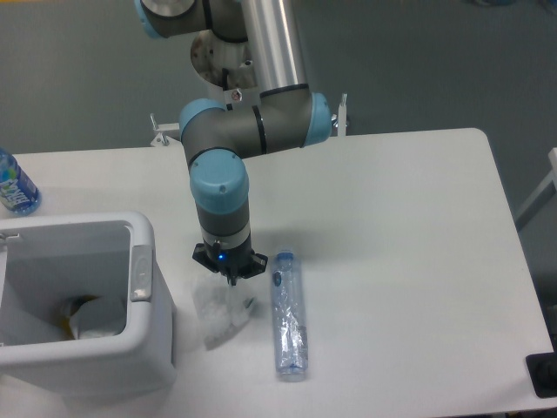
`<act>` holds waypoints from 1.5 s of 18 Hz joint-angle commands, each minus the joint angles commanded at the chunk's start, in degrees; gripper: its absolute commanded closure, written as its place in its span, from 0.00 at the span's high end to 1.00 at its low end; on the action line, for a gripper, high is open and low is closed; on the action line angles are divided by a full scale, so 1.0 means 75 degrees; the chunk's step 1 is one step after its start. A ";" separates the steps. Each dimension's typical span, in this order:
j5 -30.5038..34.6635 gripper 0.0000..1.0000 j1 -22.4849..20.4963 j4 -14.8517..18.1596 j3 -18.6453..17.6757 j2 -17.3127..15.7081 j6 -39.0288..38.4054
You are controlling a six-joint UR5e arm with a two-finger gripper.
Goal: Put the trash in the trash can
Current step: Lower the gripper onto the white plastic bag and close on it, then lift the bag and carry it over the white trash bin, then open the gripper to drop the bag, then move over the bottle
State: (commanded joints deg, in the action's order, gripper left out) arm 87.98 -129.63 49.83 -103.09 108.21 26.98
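The hand (pixel 229 277) pinches the top of the crumpled white wrapper (pixel 221 312), which lies on the worktop (pixel 392 226) beside the boxy white plastic bin (pixel 148 348); light, soft, easily slipping

A single fixed camera looks down from high above the near edge of the tabletop (pixel 409 261), tilted toward the far side where the arm's base (pixel 218 57) stands beyond the far edge. It sits at middling range: the right and far edges show whole, while the left side and the near edge run out of view. The trash can (pixel 144 348) is cut by the left border, as is a blue-labelled bottle (pixel 13 187). Grey floor (pixel 418 61) fills the far background.
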 joint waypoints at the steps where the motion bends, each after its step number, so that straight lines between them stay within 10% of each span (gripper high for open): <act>1: -0.0012 0.00 -0.0036 0.0000 0.0011 -0.0130 0.0000; 7: -0.0759 0.00 -0.1147 -0.0105 0.0363 -0.1840 -0.0011; 13: -0.3758 0.00 -0.1934 -0.0129 0.1310 -0.2123 -0.1590; 24: -0.4172 0.00 0.0266 -0.0117 0.1523 -0.2358 -0.2765; 27: -0.4160 0.16 0.0456 -0.0117 0.1430 -0.2276 -0.3151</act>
State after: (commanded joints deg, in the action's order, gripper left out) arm 56.78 -126.21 48.96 -92.37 91.14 3.35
